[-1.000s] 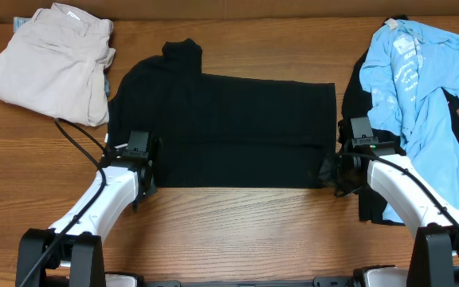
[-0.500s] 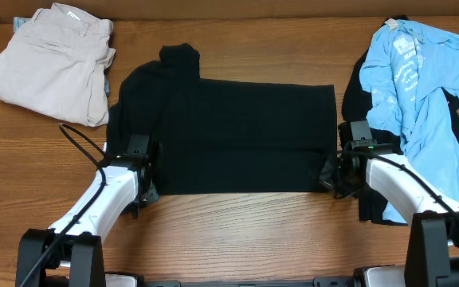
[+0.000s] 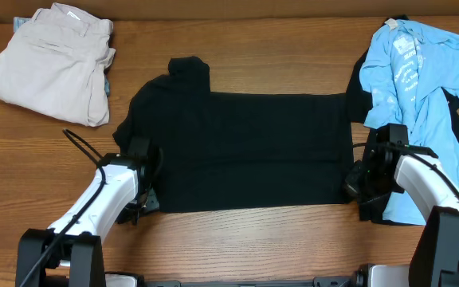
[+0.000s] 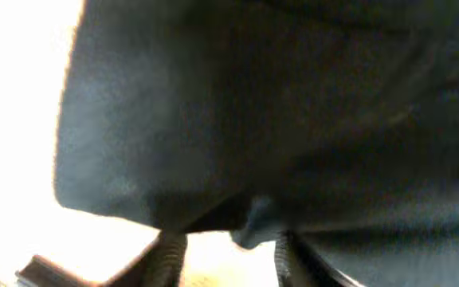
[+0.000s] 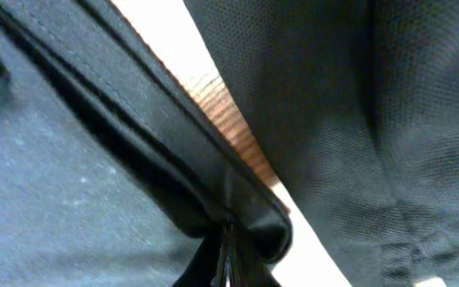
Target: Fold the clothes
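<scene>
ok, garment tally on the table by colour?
Black: 2, the black T-shirt spread mid-table and a black garment under the blue one
Light blue: 2, the light blue tee and a blue cloth under the beige trousers
Beige: 1, the beige trousers, folded
Total: 5

No legible text, brand, number or sign was found. The pale print (image 3: pixel 406 76) on the light blue tee (image 3: pixel 445 48) was too small to read.
</scene>
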`<act>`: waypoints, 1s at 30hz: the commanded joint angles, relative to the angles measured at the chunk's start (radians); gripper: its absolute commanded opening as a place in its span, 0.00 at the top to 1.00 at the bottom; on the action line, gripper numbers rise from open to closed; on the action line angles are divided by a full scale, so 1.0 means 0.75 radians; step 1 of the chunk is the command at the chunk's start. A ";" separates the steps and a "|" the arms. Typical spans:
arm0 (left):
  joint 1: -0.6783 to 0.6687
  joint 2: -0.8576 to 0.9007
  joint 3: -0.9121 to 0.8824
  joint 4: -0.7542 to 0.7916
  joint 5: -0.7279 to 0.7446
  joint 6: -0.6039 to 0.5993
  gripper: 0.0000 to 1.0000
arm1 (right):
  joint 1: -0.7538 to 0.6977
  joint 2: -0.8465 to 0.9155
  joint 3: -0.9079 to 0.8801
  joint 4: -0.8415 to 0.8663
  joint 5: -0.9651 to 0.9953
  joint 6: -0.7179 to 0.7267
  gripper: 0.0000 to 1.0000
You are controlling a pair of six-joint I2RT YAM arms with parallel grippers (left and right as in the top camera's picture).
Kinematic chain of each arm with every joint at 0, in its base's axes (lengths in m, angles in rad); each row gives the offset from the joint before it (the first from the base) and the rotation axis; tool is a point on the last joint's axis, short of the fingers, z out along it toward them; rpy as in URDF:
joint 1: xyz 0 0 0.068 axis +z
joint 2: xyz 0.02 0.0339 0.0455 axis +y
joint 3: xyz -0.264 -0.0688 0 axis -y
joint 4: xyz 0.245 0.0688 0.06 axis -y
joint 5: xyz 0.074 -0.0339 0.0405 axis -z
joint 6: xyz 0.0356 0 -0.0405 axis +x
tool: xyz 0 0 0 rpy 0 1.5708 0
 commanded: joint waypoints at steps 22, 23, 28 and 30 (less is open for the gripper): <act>0.025 0.592 1.733 -0.007 0.642 0.832 0.00 | 0.222 -0.085 0.843 -0.147 -0.133 -0.433 0.17; 0.025 0.676 1.819 -0.022 0.624 0.833 0.00 | 0.236 -0.078 0.843 -0.146 -0.117 -0.433 0.17; 0.027 1.036 2.130 -0.041 0.580 0.801 0.00 | 0.307 -0.067 0.843 -0.148 -0.021 -0.432 0.17; 0.032 1.125 2.166 -0.041 0.555 0.755 0.00 | 0.313 -0.067 0.843 -0.149 -0.008 -0.426 0.17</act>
